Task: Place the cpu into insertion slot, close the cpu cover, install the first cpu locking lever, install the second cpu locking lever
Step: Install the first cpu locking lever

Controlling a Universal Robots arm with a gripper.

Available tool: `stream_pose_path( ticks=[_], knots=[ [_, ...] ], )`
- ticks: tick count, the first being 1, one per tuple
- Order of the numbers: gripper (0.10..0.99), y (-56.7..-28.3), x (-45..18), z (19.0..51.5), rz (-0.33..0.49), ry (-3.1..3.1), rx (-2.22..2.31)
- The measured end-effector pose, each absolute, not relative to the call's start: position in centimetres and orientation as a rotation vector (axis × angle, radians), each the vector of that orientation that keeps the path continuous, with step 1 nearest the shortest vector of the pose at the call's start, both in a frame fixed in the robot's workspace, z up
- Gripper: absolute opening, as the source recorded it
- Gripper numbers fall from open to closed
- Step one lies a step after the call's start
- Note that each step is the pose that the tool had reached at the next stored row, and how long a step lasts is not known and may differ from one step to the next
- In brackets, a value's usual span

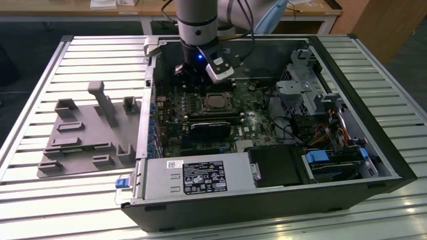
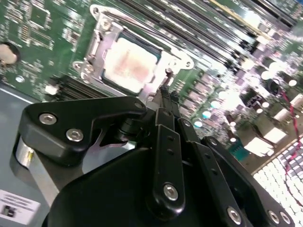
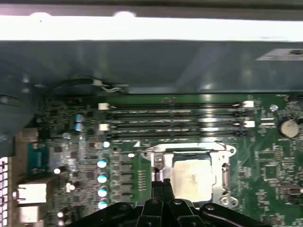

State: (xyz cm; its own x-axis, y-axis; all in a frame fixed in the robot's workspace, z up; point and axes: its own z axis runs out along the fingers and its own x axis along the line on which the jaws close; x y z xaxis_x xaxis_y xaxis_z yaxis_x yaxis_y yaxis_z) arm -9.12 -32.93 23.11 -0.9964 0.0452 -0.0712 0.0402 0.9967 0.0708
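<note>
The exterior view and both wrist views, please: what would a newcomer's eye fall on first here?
First, the open computer case on the slatted table, with the arm reaching down into it. In the second wrist view the pale cpu sits on the green circuit board, framed by the silvery cpu cover, with the gripper right at that frame's edge. On the exterior view's left lies a grey fixture plate.

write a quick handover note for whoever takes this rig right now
The gripper is shut, with nothing seen between its fingers; its tips are at the edge of the insertion slot.
The cpu sits in the slot, and the cpu cover lies down around it.
Done: cpu placed, cover closed.
Left: the locking levers; I cannot tell if either is latched.
</note>
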Motion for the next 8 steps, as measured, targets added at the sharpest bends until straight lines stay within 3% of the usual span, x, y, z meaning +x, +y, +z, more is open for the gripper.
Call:
stream_pose_path(
  ticks=[8],
  knots=[
    [0.102,-32.9,-10.9,23.1,0.106,3.064,0.066]
  ],
)
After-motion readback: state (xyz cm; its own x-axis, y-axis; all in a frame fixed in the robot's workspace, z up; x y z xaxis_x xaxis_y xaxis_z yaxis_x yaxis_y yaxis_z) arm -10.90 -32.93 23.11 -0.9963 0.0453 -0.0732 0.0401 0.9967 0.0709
